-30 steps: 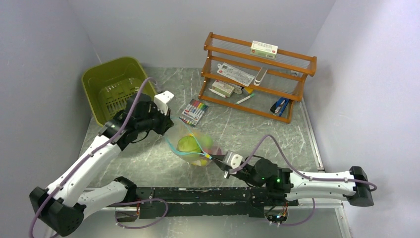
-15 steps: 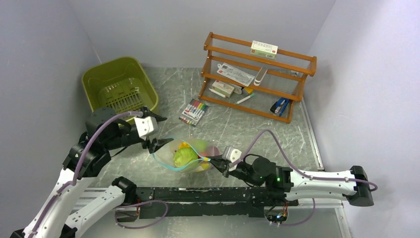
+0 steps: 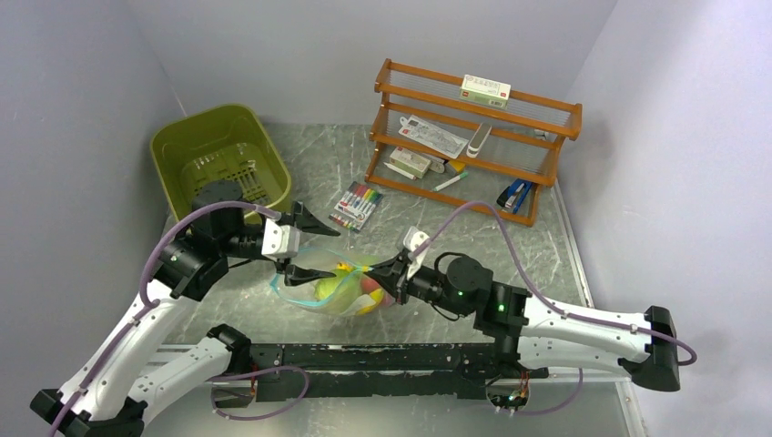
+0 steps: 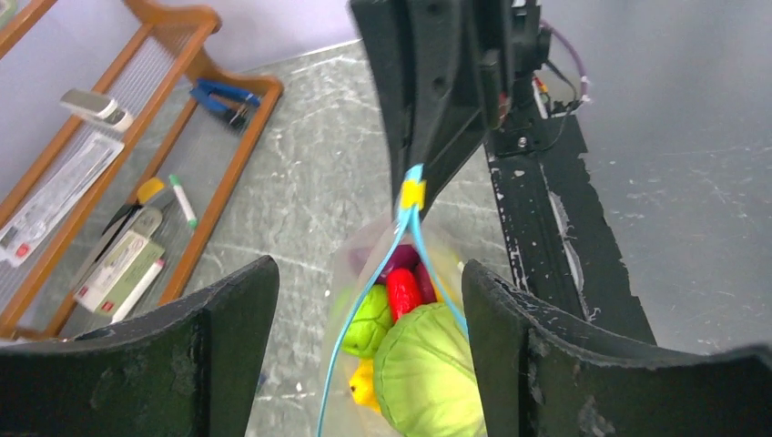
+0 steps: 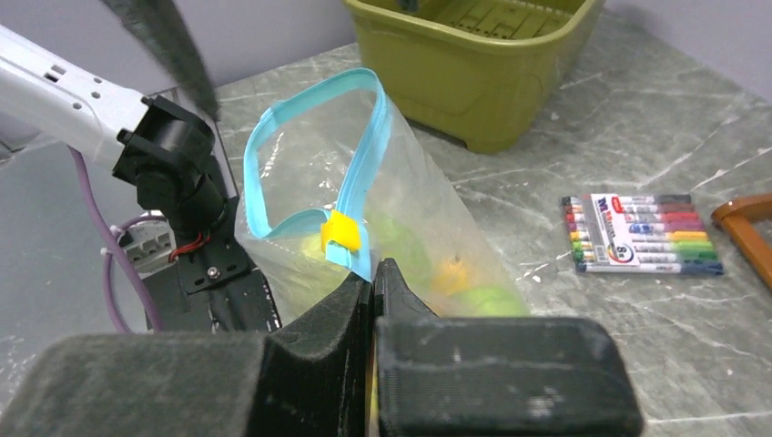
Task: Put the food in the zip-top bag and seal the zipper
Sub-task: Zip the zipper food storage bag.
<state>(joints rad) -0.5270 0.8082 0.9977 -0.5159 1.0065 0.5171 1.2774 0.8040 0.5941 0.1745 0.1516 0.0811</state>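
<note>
Zip-top bag (image 3: 332, 289) stands between the two grippers near the table's (image 3: 455, 237) front edge, its teal zipper (image 5: 364, 173) gaping.

Toy food (image 4: 423, 364), including a green cabbage and a red piece, lies inside. The right gripper (image 3: 398, 270) is clamped on the bag's edge just below the yellow slider (image 5: 340, 231). The left gripper (image 3: 314, 250) is spread wide astride the bag's other end, gripping nothing.

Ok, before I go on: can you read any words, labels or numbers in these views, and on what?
Nothing reads clearly enough to quote.
Marker pack: label printing too blurred to read.
White box on top of the rack: red and green print, too small.
Flat packet on the middle shelf: print too small.
Small box on the lower shelf: print too small.
</note>
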